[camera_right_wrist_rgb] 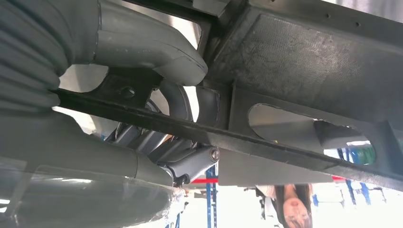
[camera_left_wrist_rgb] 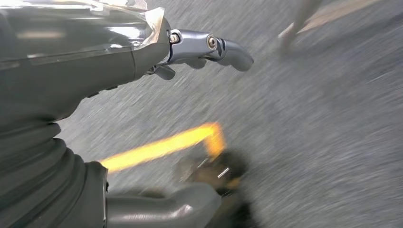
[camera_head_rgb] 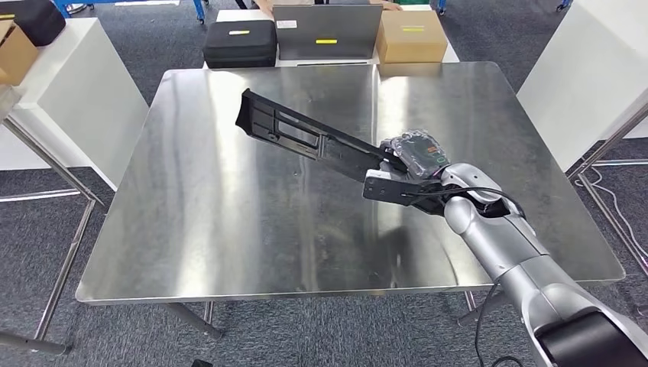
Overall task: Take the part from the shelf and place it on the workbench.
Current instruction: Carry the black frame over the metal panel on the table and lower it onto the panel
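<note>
- I'm looking down on a square steel bench (camera_head_rgb: 229, 229) standing on grey carpet, with white panels at 9 and 3 o'clock.
- Nearest me, my right arm comes in from 5 o'clock, and its right hand (camera_head_rgb: 413, 157) sits over the bench's right half.
- That hand has its fingers wrapped round one end of the part (camera_head_rgb: 306, 136), a long black slotted plastic piece; the right wrist view shows the thumb (camera_right_wrist_rgb: 157, 52) pressed on one side of the part's edge and darker fingers on the other.
- The part runs from the hand toward 10 o'clock, its far end over the bench's back left part; I cannot tell whether it touches the steel.
- My left hand (camera_left_wrist_rgb: 199, 52) hangs over blurred grey floor, fingers curled partway with nothing in them.
- Beyond the bench's far edge, at 12 o'clock, sit a black case (camera_head_rgb: 240, 42), a grey panel (camera_head_rgb: 327, 30) and a cardboard box (camera_head_rgb: 411, 36).
</note>
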Motion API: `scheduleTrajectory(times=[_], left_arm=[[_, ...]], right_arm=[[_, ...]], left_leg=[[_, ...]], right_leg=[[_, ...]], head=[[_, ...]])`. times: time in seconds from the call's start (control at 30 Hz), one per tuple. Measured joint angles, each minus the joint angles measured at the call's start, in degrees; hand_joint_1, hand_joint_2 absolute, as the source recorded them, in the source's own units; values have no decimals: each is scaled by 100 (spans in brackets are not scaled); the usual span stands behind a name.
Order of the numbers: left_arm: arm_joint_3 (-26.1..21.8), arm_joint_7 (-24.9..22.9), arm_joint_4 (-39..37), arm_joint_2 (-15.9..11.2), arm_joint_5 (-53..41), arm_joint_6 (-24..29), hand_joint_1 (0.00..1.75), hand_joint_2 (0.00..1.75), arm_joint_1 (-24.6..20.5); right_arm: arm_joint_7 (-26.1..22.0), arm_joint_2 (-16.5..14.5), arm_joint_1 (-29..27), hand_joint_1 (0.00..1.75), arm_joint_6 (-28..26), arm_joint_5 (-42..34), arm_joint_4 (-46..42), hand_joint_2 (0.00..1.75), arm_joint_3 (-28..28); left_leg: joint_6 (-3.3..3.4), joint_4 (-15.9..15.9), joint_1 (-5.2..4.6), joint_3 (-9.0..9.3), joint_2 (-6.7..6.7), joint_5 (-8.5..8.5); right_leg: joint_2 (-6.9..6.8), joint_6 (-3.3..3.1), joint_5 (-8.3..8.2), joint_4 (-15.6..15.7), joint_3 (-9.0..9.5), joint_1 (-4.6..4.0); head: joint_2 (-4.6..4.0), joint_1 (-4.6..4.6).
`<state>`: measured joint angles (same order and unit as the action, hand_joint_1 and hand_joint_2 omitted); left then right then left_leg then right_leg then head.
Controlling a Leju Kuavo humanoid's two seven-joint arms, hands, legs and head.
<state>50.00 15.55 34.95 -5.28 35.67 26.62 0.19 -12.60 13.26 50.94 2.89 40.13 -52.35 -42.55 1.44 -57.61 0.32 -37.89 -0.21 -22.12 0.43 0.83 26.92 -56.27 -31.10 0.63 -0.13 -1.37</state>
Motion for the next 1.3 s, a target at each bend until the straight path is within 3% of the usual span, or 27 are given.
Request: scheduleTrajectory(times=[0.1,0.17,0.4,0.5,0.53,0.63,0.97,1.13,1.3], left_arm=[[-50,355,306,-27,-233,611,0,175,34],[-135,493,523,-54,-369,887,0,175,83],[-480,590,1054,-124,-346,941,0,175,363],[-592,691,1157,-155,-351,923,0,175,475],[-617,703,1187,-167,-337,893,0,131,500],[-673,688,1266,-204,-233,774,0,0,562],[-686,815,1060,-203,114,314,0,0,531],[-684,944,655,-137,333,87,0,0,419],[-684,1023,338,-54,461,8,0,0,369]], right_arm=[[14,78,-23,175,-5,19,-4,175,8],[3,96,-27,175,-4,40,-4,175,9],[-104,58,21,175,-3,92,28,175,-20],[-144,27,59,44,-5,92,77,175,-43],[-161,20,72,0,-10,88,95,175,-48],[-189,-6,116,0,-31,71,155,175,-67],[-124,-27,176,0,157,-387,361,175,-3],[216,-4,237,0,556,-810,621,175,142],[492,201,485,0,575,-724,850,175,228]], left_leg=[[1,4,-50,17,-18,24],[25,1,-88,16,-29,8],[97,3,-106,15,-31,-20],[110,2,-109,15,-33,-17],[114,2,-109,15,-34,-15],[118,2,-108,18,-33,-12],[122,2,-88,33,-32,-7],[122,2,-86,34,-31,-7],[122,1,-87,35,-33,-6]], right_leg=[[-13,16,57,-16,7,-47],[-23,28,52,11,25,-33],[-28,38,49,81,57,-22],[-31,59,42,87,58,-20],[-32,73,40,87,58,-18],[-32,102,35,88,57,-11],[-37,101,35,87,62,-7],[-36,101,35,86,63,-8],[-37,101,35,86,64,-7]], head=[[0,2],[0,0],[0,3],[0,2],[0,2],[0,0],[0,0],[0,0],[0,2]])
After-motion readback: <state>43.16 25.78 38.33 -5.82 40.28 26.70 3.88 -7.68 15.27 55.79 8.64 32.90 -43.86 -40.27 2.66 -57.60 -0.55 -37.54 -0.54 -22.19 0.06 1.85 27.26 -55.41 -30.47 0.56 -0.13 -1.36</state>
